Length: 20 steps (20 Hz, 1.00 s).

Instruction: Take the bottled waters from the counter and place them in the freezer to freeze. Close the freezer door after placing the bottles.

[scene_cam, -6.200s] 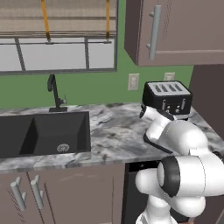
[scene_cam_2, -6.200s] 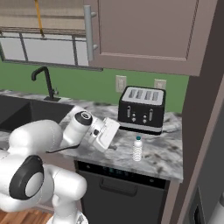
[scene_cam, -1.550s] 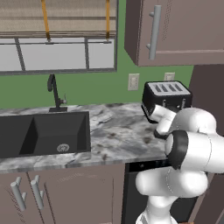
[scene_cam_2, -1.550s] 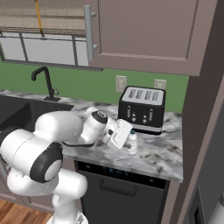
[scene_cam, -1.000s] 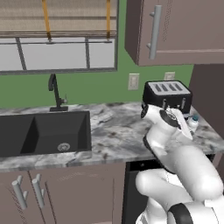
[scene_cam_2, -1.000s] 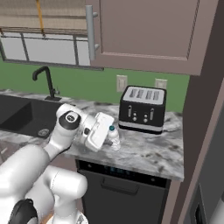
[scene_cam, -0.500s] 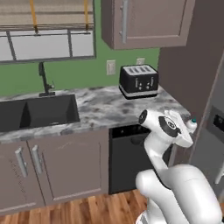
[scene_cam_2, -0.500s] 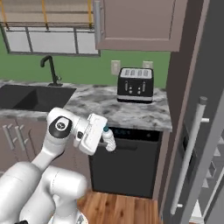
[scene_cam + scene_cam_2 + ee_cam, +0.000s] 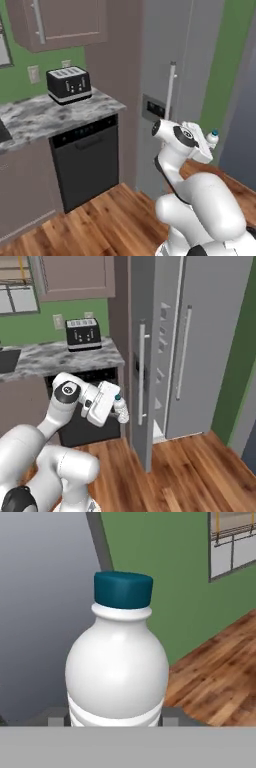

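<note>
The hand [image 9: 116,409] is clamped on a bottled water [image 9: 120,408] with a blue cap, held upright in the air just beside the freezer door [image 9: 141,401], which stands ajar. Carrying step in hand, I judge; next the bottle must swing around the door's edge into the freezer [image 9: 161,361], onto a shelf.

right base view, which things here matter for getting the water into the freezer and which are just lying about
Part of the job:
- water bottle, held in the gripper
- freezer door, standing open
- freezer
- counter

Just lying about:
- toaster
- dishwasher
- upper cabinet
</note>
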### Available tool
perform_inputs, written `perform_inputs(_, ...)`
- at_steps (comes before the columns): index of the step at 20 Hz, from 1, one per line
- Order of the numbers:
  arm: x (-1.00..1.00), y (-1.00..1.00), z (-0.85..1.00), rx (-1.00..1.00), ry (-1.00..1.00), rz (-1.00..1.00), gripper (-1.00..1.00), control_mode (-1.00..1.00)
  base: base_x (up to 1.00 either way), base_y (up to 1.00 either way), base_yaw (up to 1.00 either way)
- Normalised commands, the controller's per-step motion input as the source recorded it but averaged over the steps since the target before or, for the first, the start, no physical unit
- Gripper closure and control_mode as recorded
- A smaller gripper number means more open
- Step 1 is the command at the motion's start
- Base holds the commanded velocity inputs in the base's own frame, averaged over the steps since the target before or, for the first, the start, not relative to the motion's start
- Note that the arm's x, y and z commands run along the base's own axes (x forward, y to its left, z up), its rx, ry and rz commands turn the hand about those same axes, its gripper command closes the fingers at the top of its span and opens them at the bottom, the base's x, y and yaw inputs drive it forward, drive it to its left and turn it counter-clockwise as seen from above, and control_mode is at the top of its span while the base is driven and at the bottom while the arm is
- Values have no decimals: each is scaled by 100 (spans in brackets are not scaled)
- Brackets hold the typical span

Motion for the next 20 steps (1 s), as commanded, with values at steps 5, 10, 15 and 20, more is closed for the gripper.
perform_inputs(5,0,0,0,0,0,0,100,100,-8,-86,-38)
perform_inputs(10,0,0,0,0,0,0,100,100,56,-78,-5)
perform_inputs(15,0,0,0,0,0,0,100,100,100,-88,0)
perform_inputs(20,0,0,0,0,0,0,100,100,98,-84,4)
